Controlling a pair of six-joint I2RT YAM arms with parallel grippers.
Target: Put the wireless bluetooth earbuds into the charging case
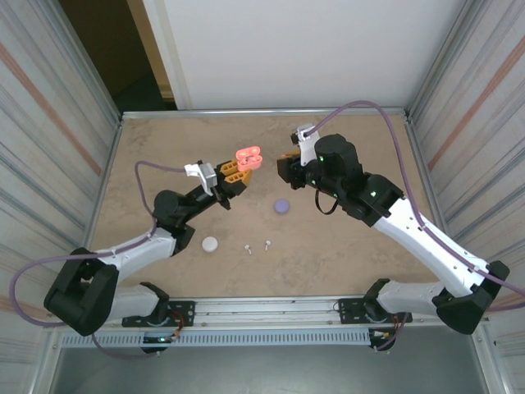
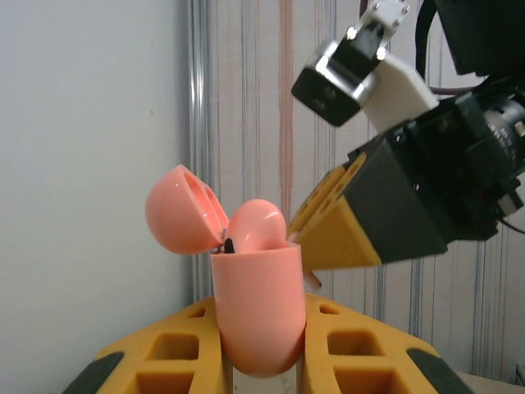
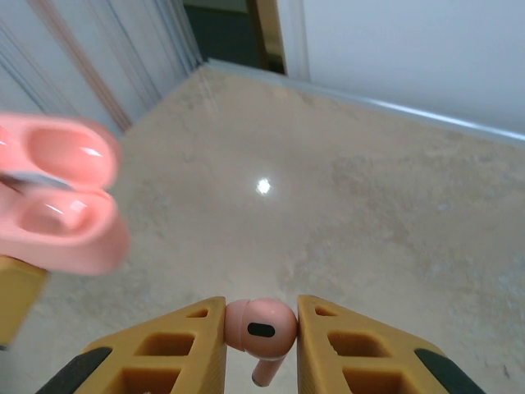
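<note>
Tan tabletop [image 1: 344,246] below; my left gripper [image 2: 261,316] pinches the open coral-pink plastic charging case [image 1: 248,158], upper centre overhead, and my right gripper [image 3: 261,316] clamps a coral-pink stemmed earbud [image 3: 261,330] just beside it. A skewed stem could catch the rim and drop.

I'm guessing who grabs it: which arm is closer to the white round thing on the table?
Left. The left fingers hold the pink case just beyond the white round thing, that arm passing close beside it. The right fingers, pinching a pink earbud, are farther off.
</note>
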